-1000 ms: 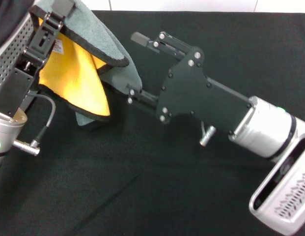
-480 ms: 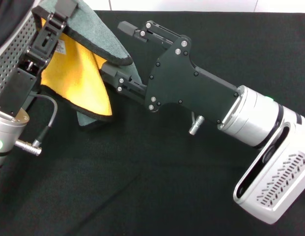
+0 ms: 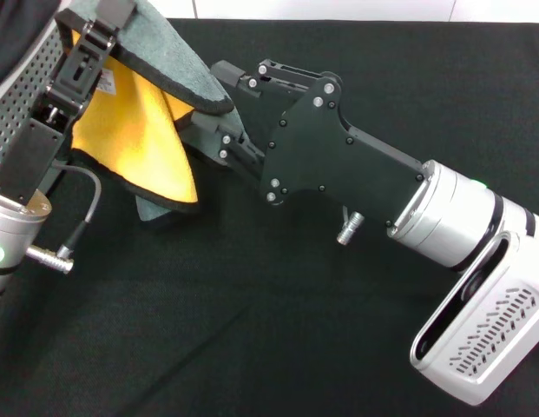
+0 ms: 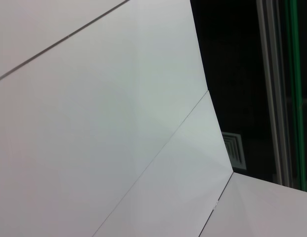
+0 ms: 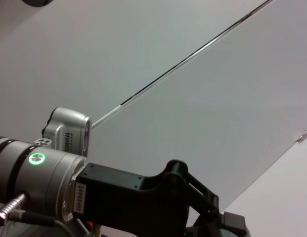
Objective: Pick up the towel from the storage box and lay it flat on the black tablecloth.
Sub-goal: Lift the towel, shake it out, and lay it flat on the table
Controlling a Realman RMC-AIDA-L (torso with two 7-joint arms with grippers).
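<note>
My left gripper (image 3: 102, 24) is at the upper left of the head view. It is shut on the top of the towel (image 3: 134, 130), which hangs from it with the yellow-orange face toward me and the grey-green face behind. My right gripper (image 3: 219, 102) reaches in from the right. It is open, with one finger above and one below the towel's black-trimmed side edge. The storage box (image 3: 16, 106) shows as a perforated grey wall at the far left. The black tablecloth (image 3: 252, 313) covers the table below. The right wrist view shows the left arm's silver wrist (image 5: 37, 180).
A grey cable with a metal plug (image 3: 52, 256) hangs from the left wrist over the cloth. The right arm's silver wrist and camera housing (image 3: 477, 339) fill the lower right. The left wrist view holds mostly white panels (image 4: 94, 123).
My right gripper has moved only slightly at the towel's edge, and its fingers have drawn closer together around it. The left gripper and the towel have held still.
</note>
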